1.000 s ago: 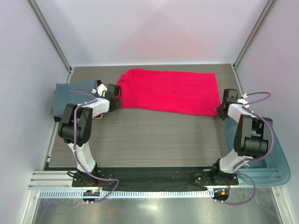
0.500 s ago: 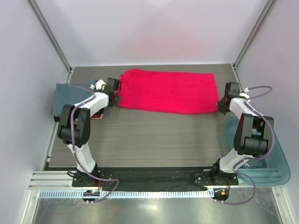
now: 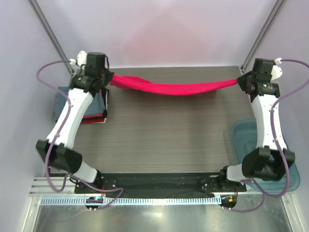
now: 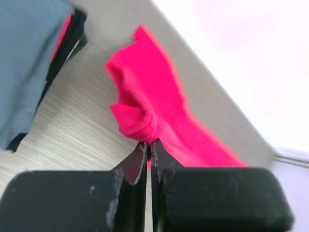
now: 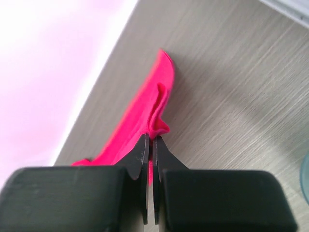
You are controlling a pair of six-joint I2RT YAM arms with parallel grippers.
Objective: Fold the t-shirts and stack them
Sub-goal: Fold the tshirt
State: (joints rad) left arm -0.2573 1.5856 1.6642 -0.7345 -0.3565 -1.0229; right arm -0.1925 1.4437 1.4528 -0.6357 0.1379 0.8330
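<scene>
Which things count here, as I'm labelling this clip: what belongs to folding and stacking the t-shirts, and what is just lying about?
Job in hand:
- red-pink t-shirt, hanging between the left gripper and right gripper, both shut on it
- stack of folded t-shirts, blue-grey on top, on the left

Lying about:
- teal plastic tub, at the right edge

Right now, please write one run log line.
left gripper: shut on red-pink t-shirt | right gripper: shut on it | t-shirt: stretched mid-air, sagging | folded stack: at left

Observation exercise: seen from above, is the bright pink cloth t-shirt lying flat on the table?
No, the pink t-shirt hangs sagging between the left gripper and right gripper.
</scene>
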